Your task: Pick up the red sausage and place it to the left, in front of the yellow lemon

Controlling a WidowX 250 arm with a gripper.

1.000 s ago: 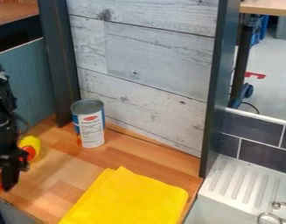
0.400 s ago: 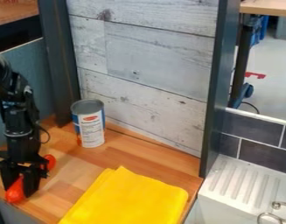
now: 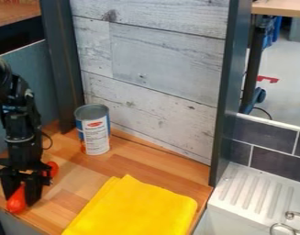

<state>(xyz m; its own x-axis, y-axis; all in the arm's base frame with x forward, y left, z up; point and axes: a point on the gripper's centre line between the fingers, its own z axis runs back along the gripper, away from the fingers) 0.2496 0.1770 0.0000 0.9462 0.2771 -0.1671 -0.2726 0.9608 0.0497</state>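
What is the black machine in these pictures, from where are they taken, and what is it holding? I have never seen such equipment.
The machine is a robot arm. At its lower end is a gripper, whose two jaws work like a finger and thumb. The camera is fixed and looks down at a slant. At the picture's left, the jaws appear to hold a red object; more red shows behind them, but I cannot tell whether it belongs to the same object. On the wooden counter stand a metal can and, nearer the camera, lies a folded yellow cloth.
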